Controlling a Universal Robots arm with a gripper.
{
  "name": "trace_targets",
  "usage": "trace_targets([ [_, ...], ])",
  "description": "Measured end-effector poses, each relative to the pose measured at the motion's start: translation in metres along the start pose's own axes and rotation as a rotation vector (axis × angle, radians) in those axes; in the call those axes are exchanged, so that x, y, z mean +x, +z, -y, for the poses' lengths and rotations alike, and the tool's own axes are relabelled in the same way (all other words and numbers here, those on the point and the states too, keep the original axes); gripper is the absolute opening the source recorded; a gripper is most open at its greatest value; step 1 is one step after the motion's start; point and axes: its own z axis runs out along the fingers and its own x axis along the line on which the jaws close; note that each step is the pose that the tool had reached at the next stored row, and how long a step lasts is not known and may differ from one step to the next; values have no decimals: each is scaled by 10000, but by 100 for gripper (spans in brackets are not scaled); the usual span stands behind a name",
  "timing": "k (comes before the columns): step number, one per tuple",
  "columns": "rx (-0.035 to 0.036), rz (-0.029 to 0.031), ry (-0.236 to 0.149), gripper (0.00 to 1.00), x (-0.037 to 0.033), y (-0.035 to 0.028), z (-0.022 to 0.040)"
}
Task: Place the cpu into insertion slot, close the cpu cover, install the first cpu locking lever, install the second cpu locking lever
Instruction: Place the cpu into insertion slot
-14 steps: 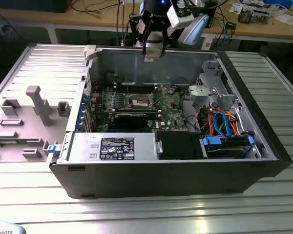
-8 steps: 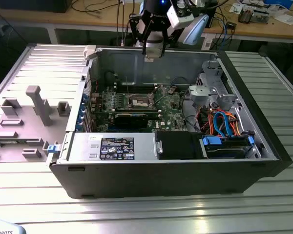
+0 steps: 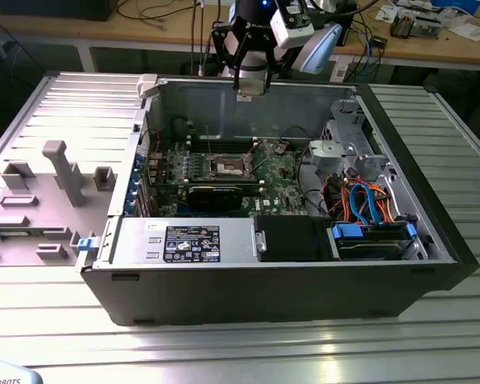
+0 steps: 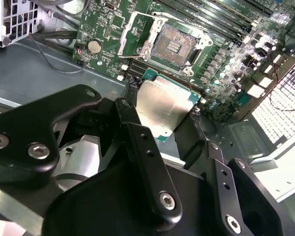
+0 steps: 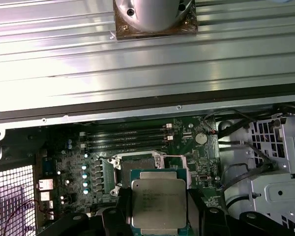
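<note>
My gripper hangs above the back wall of the open computer case. It is shut on the cpu, a grey metallic square on a green base, held by its edges between the black fingers. The cpu is well above the green motherboard. Beneath and beyond it lies the insertion slot, bare and dark-centred with a silver rim; it also shows in the exterior view. The cpu cover stands swung open beside the slot.
Inside the case are a labelled power supply at the front, a black card, and a drive bay with blue and orange cables on the exterior view's right. A grey fixture plate lies outside on the left.
</note>
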Motion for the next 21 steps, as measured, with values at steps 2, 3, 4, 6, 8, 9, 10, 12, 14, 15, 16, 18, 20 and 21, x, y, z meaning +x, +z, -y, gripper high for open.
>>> trace_targets([
  [2,0,0,0,55,1,0,0],
  [3,0,1,14,55,1,0,0],
  [4,-1,5,51,55,1,0,0],
  [6,-5,28,314,55,1,0,0],
  [8,-10,50,563,55,1,-1,12],
  [9,-13,53,600,55,0,-1,21],
  [10,-12,56,633,55,-1,0,22],
  [12,-16,77,871,55,-2,-1,23],
  [14,-21,103,1174,55,-1,1,23],
  [15,-21,108,1234,55,-1,1,24],
  [16,-23,112,1265,55,-1,2,24],
  [18,-25,120,1356,55,-1,4,24],
  [20,-28,133,1498,55,0,7,24],
  [21,-27,138,1562,55,0,7,24],
])
